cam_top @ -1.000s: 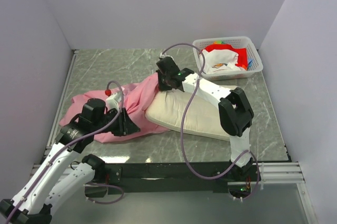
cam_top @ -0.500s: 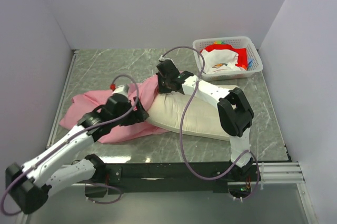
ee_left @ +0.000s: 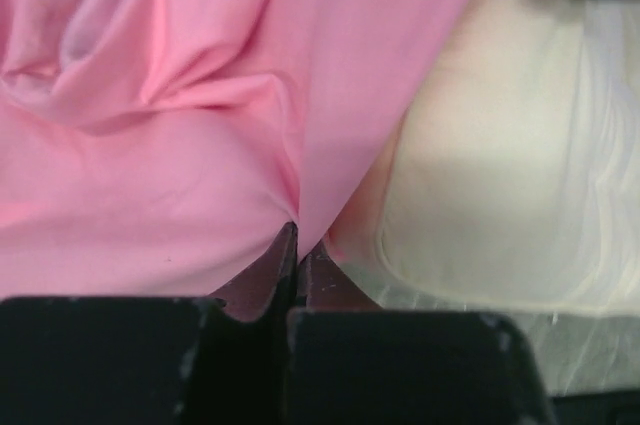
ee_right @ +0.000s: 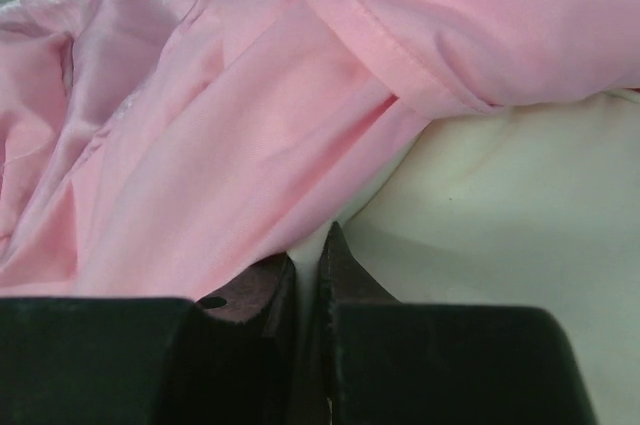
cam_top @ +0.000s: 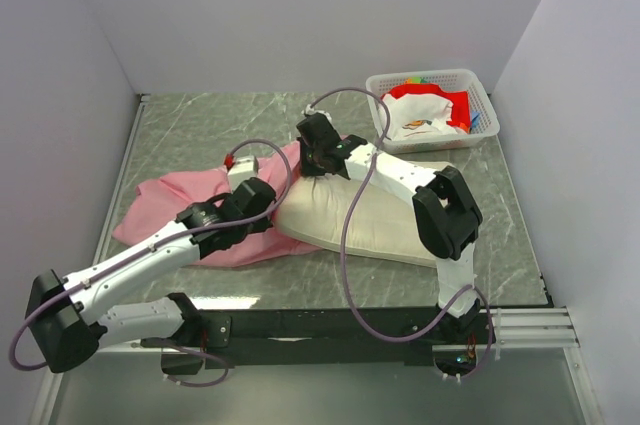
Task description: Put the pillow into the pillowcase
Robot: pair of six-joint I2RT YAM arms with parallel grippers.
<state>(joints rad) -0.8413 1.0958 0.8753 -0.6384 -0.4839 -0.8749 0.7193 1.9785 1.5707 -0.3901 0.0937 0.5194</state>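
Note:
The cream pillow [cam_top: 375,215] lies mid-table, its left end under the pink pillowcase [cam_top: 170,200], which spreads wrinkled to the left. My left gripper [cam_top: 262,201] is at the pillow's near-left end. In the left wrist view it [ee_left: 297,237] is shut on a fold of pillowcase [ee_left: 150,145], with the pillow [ee_left: 500,185] to the right. My right gripper [cam_top: 312,148] is at the pillow's far-left corner. In the right wrist view it [ee_right: 308,257] is shut on a pale strip of pillow [ee_right: 500,205], and the pillowcase's hemmed edge [ee_right: 250,115] drapes over it.
A white basket [cam_top: 478,85] with red and white cloth stands at the back right. Walls close in the table on the left, back and right. A purple cable [cam_top: 350,235] from the right arm loops over the pillow.
My left arm has reached down and toward the back, closing on the pink fabric at the pillow's left end. The right gripper has barely moved.

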